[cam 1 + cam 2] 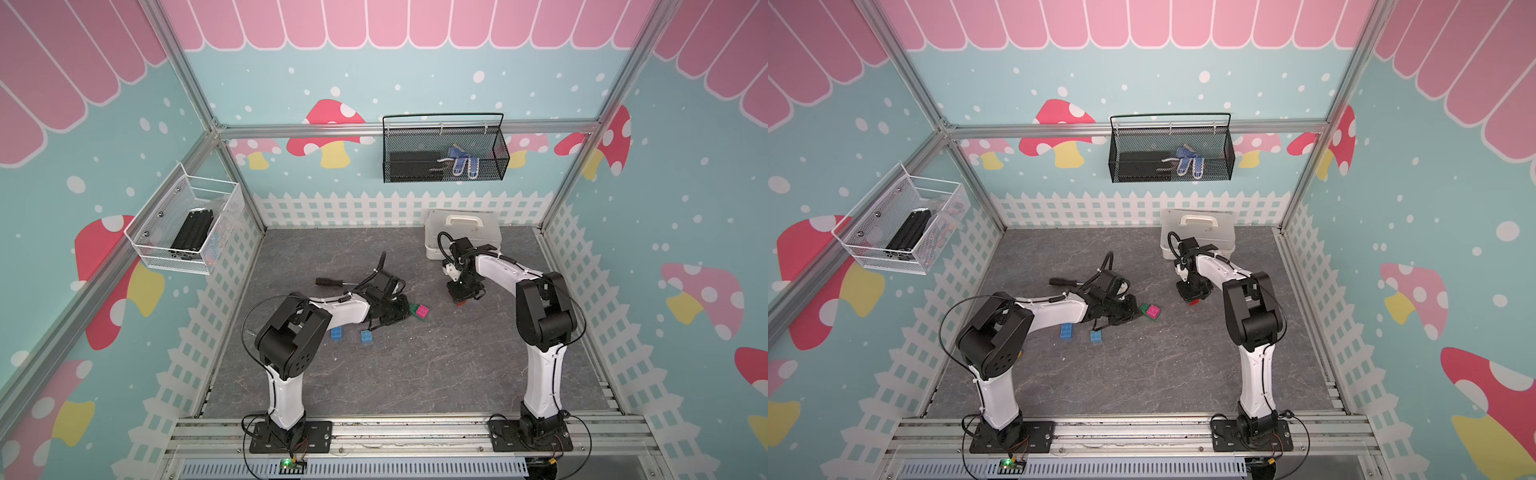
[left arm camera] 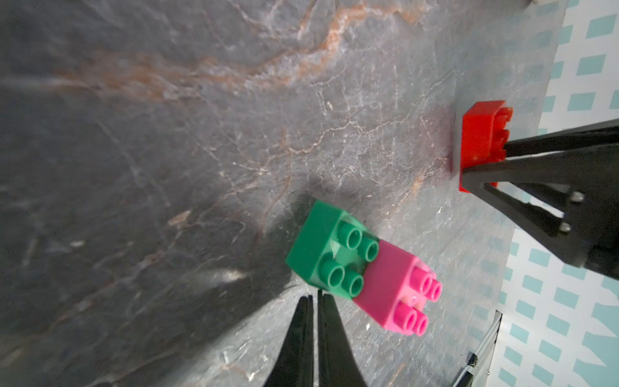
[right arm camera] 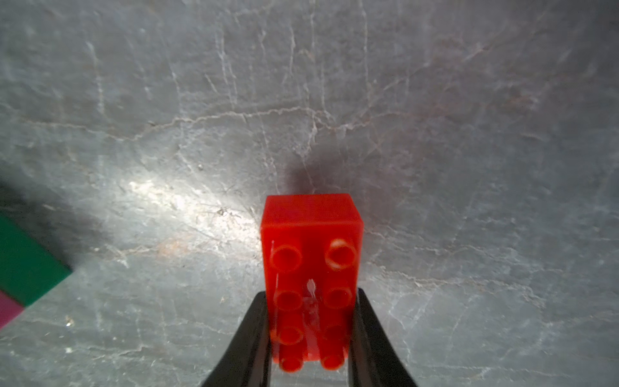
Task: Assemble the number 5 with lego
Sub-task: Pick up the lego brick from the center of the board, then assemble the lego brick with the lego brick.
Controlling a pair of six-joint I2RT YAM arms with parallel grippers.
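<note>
Item, long red brick (image 3: 311, 254): light, rigid, slick-sided plastic, best held across its long flat sides, as we find it clamped in the right gripper (image 3: 311, 293), apparently just above the tabletop (image 3: 469, 134) near the green brick (image 2: 321, 241), which carries the pink brick (image 2: 395, 281); left gripper (image 2: 315, 295), jaws together and empty, just beside that green brick.

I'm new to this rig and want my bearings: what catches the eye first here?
The red brick stands out, clamped in the right gripper low over the grey table, right of centre. Next comes the pink brick stacked on one end of the green brick mid-table, with the shut, empty left gripper just beside it.
</note>
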